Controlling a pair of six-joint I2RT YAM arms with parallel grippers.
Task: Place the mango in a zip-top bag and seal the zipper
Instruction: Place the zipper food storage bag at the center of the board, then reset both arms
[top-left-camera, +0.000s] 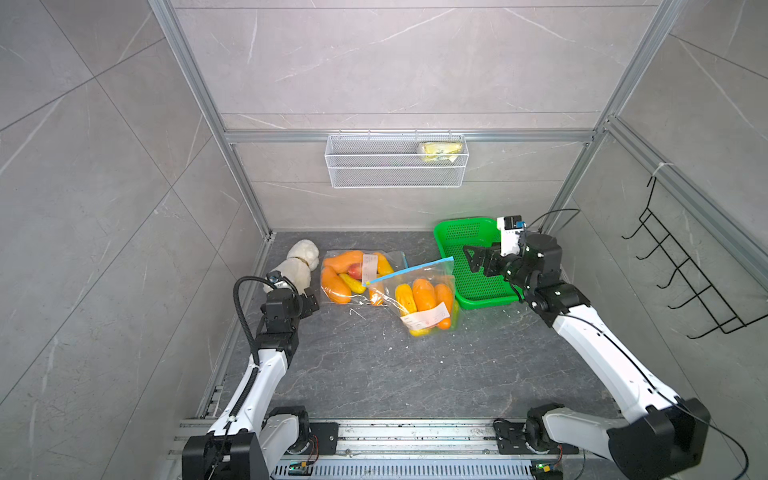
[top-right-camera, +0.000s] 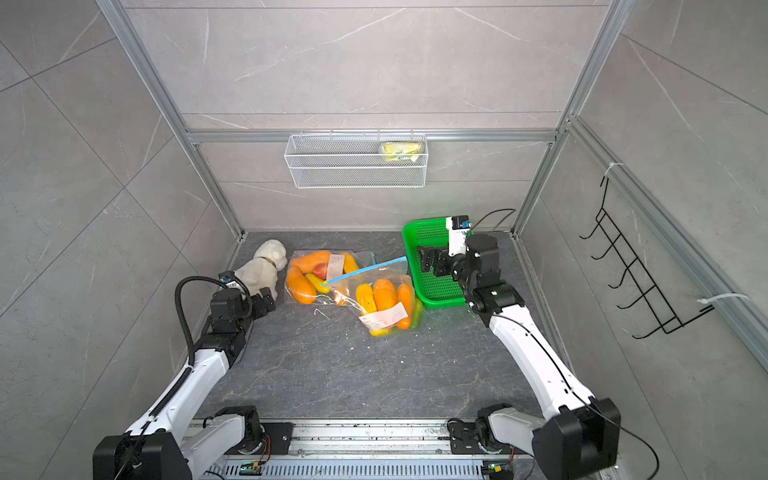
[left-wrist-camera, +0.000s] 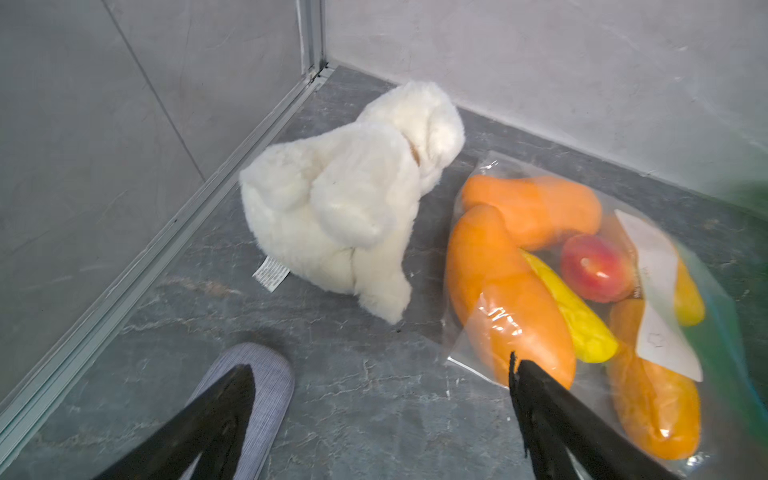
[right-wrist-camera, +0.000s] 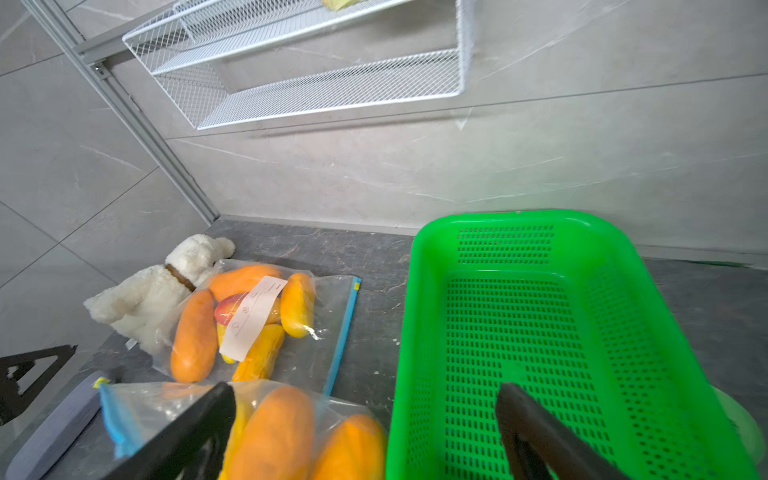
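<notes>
Two clear zip-top bags lie on the dark floor, each with several orange and yellow mangos inside. The nearer bag (top-left-camera: 424, 299) (top-right-camera: 386, 301) holds an orange mango (right-wrist-camera: 274, 432), and its blue zipper strip (top-left-camera: 411, 270) stands raised; whether it is sealed I cannot tell. The farther bag (top-left-camera: 357, 270) (left-wrist-camera: 582, 291) lies flat beside it. My right gripper (top-left-camera: 470, 259) (right-wrist-camera: 365, 388) is open and empty, hovering over the nearer bag's edge and the rim of the green basket (top-left-camera: 469, 232). My left gripper (top-left-camera: 309, 305) (left-wrist-camera: 380, 365) is open and empty, at the farther bag's corner.
A white plush dog (top-left-camera: 299, 262) (left-wrist-camera: 345, 208) sits by the left wall. A grey ribbed pad (left-wrist-camera: 266, 386) lies under my left finger. A white wire shelf (top-left-camera: 395, 162) hangs on the back wall. A black hook rack (top-left-camera: 685, 282) is mounted on the right wall.
</notes>
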